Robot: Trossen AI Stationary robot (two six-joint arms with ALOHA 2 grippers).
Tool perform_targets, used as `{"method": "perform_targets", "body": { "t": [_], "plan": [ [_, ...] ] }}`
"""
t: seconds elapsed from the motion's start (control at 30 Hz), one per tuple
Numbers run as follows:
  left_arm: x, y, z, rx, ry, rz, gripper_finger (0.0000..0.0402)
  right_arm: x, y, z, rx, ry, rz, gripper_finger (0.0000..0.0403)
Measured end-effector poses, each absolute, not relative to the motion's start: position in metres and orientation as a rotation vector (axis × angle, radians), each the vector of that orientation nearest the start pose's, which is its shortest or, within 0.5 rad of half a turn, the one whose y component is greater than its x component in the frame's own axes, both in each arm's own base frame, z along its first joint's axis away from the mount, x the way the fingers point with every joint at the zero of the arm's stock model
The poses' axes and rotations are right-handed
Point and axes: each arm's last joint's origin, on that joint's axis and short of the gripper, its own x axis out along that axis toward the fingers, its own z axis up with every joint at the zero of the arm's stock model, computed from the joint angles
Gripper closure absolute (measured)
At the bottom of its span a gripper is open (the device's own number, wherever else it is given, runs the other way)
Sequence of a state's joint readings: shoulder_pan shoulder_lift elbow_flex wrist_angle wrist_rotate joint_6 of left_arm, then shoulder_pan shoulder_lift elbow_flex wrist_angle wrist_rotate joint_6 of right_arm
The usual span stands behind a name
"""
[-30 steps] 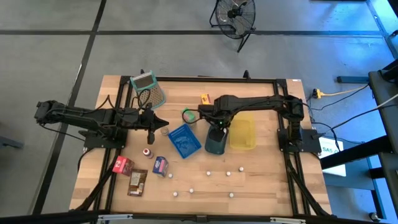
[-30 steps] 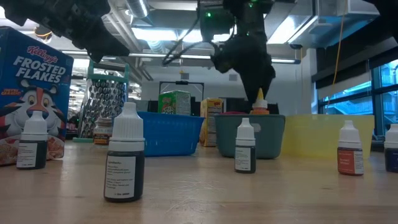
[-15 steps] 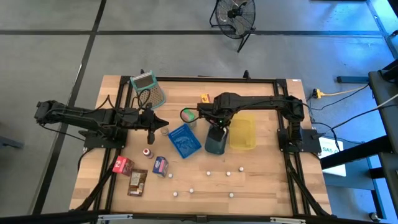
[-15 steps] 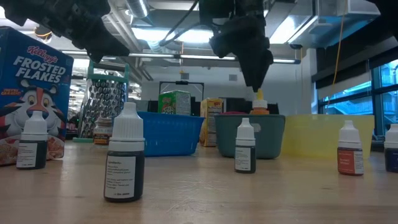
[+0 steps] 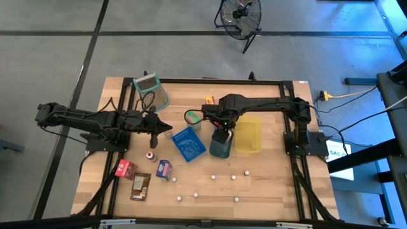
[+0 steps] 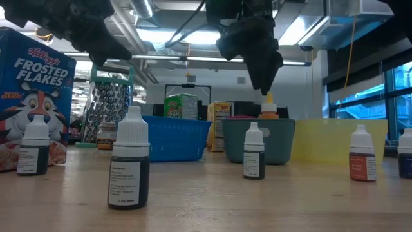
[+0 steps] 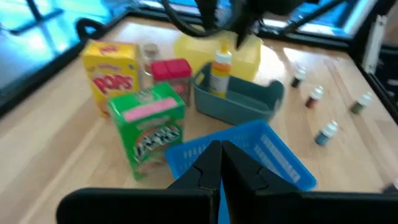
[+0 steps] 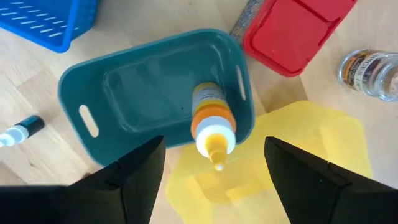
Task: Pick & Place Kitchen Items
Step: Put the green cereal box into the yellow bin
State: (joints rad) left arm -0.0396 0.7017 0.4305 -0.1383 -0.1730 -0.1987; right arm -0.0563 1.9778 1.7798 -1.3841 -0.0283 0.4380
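High view: wooden counter [image 5: 267, 191], black frame. Right gripper [image 5: 219, 129] above the teal tray's [image 5: 220, 146] upper end, mid-frame, jaws wide, holding nothing. Left gripper [image 5: 166, 127] left of centre, jaws shut, empty. Blue slotted basket [image 5: 189, 144] between the two; yellow tray [image 5: 248, 136] right of teal. Small white-capped bottles [image 5: 212, 177] scattered lower centre.

Low view: "Kellogg's Frosted Flakes" box [image 6: 32, 96] far left. Dropper bottle [image 6: 130, 158] in the foreground, label text too small to read. Orange-capped squeeze bottle [image 6: 268, 107] stands upright in the teal tray, directly under the right gripper.

Left wrist view: yellow "POPS" box [image 7: 112, 74], green box [image 7: 153, 128] with pink band, red-lidded container [image 7: 171, 72], all beside the trays.

Right wrist view: squeeze bottle in the tray's corner, nozzle up; glass jar [image 8: 370, 72] at right edge.
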Motion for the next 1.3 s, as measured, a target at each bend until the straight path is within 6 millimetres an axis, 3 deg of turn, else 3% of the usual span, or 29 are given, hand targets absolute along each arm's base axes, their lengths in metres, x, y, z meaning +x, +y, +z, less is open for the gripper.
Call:
{"method": "perform_targets", "body": {
  "t": [0.47, 0.67, 1.0, 1.3],
  "plan": [
    [0.16, 0.001, 0.232, -0.106, 0.338, 0.228, 0.0385, 0.375, -0.02, 0.26, 0.408, 1.548, -0.368, 0.0126],
    [0.161, 0.001, 0.233, -0.103, 0.33, 0.227, 0.0342, 0.375, -0.02, 0.26, 0.408, 1.548, -0.367, 0.0126],
    [0.161, 0.0, 0.234, -0.11, 0.324, 0.199, 0.0237, 0.376, -0.019, 0.26, 0.399, 1.542, -0.357, 0.0126],
    [0.162, 0.004, 0.238, 0.142, 0.301, 0.194, 0.0228, 0.376, -0.013, 0.26, 0.376, 1.548, -0.329, 0.0126]
  ]
}}
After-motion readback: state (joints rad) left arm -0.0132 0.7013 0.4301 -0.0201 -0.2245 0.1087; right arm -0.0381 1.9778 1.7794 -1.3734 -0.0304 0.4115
